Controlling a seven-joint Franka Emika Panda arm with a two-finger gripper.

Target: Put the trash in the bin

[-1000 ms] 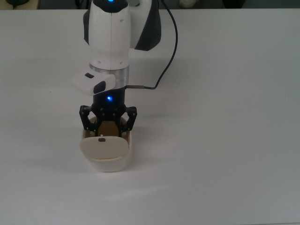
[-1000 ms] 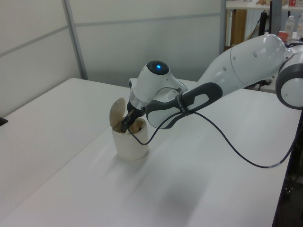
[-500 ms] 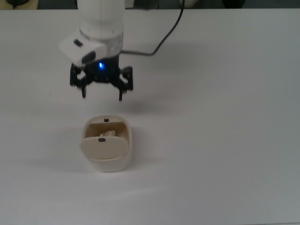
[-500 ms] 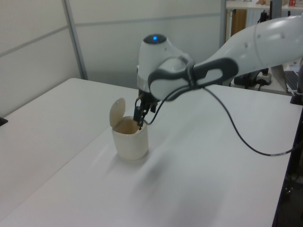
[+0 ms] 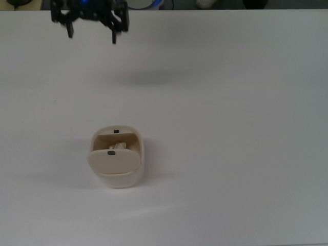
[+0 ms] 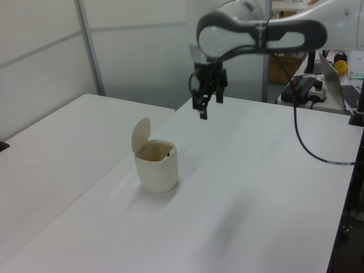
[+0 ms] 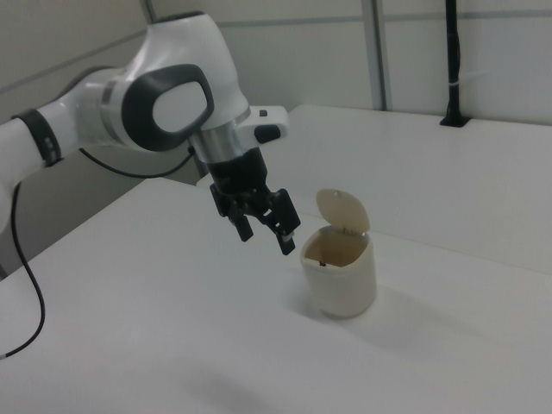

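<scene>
- The trash (image 5: 118, 146), a small crumpled off-white wad, is seen in the top view lying inside the bin (image 5: 134, 171), just behind the tilted flap lid (image 5: 113, 160).
- The bin is seen standing upright on the white surface (image 5: 230, 154), with its lid swung up in both side views.
- The tool (image 5: 91, 32) is seen high above the surface, well apart from the bin, at the top view's upper left; its fingers are spread and nothing is held between them.
- The deposit step is judged to be done, since the wad sits within the bin's walls and the tool is empty.
- Nothing further is judged to be needed for the trash itself; only a retreat of the arm (image 7: 164, 108) clear of the bin is called for.
- Whether the lid should be closed cannot be told from the task.
</scene>
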